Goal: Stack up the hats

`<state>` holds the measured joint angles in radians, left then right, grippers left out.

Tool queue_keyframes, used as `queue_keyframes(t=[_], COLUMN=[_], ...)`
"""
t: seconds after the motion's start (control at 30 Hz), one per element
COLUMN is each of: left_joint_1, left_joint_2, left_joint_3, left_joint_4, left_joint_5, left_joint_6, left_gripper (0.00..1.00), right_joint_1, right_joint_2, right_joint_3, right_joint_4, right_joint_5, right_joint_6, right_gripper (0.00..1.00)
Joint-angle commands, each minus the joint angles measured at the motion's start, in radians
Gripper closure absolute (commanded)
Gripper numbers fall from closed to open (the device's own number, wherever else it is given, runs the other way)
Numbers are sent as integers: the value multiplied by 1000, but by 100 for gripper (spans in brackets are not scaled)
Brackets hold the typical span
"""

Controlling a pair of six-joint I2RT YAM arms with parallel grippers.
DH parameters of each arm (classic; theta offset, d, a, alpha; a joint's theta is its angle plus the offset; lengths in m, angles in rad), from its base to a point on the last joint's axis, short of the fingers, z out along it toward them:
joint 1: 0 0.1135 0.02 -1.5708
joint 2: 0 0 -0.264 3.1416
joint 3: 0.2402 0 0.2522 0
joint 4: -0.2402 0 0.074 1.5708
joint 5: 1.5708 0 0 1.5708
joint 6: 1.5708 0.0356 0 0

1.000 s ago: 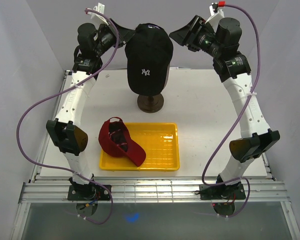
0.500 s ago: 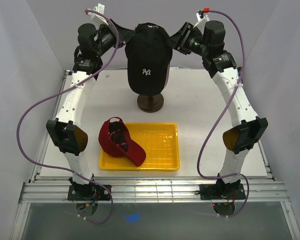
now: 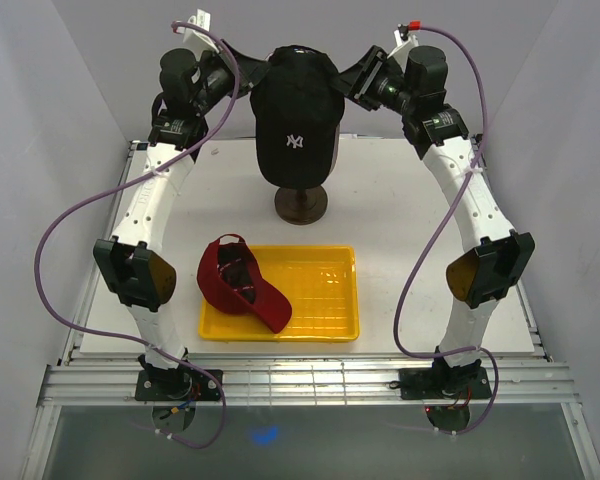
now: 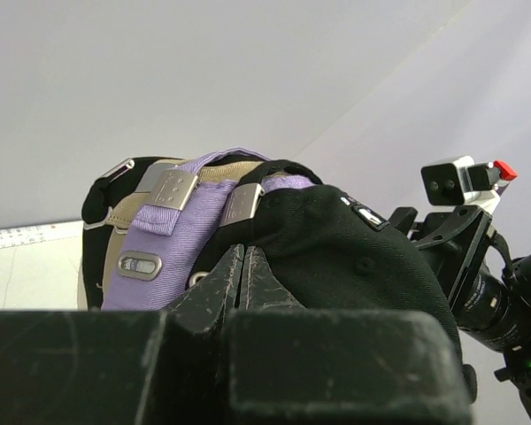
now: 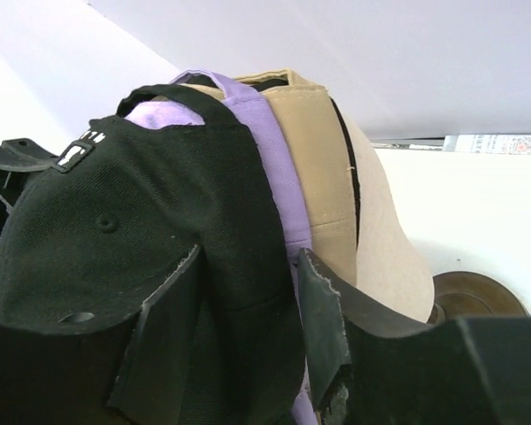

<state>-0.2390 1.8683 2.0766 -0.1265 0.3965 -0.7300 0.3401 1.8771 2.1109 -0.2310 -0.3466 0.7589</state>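
A black hat (image 3: pixel 295 105) with a white logo sits on top of a mannequin head, over a lavender hat (image 5: pixel 265 159) and a tan hat (image 5: pixel 323 177). A red hat (image 3: pixel 242 285) lies upside down at the left end of the yellow tray (image 3: pixel 325 295). My left gripper (image 4: pixel 242 252) is shut at the black hat's back left rim, and the rim edge runs into its tips. My right gripper (image 5: pixel 248 257) stands at the hat's right side. Its jaws are apart, with the black fabric across the gap between them.
The cream mannequin head (image 5: pixel 389 257) stands on a round brown base (image 3: pixel 301 207) at the middle back of the white table. The yellow tray lies in front of it. Grey walls close in on the left, right and back.
My right gripper has moved left onto the black hat's side and its jaws have narrowed. The left gripper and the hats have not moved.
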Motion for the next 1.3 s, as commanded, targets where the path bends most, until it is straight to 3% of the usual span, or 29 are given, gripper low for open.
queue_keyframes(t=[0.0, 0.23, 0.5, 0.67, 0.83, 1.27], left_joint_1=[3, 1, 3, 3, 3, 3], left_joint_2=[15, 5, -12, -26, -29, -46], left_joint_3=[-52, -55, -53, -58, -44, -7], left_joint_4=[-156, -156, -177, -180, -173, -165], left_joint_5=[-61, -71, -85, -82, -67, -74], left_joint_6=[18, 23, 49, 57, 57, 73], left_gripper=[100, 98, 80, 63, 55, 45], right_joint_1=[-9, -15, -29, -55, -70, -93], right_joint_2=[-9, -29, -38, -61, -61, -73], right_joint_3=[-25, -31, -65, -133, -131, -134], right_joint_4=[-45, -64, -38, 91, 133, 259], right_joint_5=[32, 58, 8, -101, -158, -213], right_joint_6=[-3, -18, -4, 45, 83, 160], right_gripper=[48, 36, 34, 31, 28, 24])
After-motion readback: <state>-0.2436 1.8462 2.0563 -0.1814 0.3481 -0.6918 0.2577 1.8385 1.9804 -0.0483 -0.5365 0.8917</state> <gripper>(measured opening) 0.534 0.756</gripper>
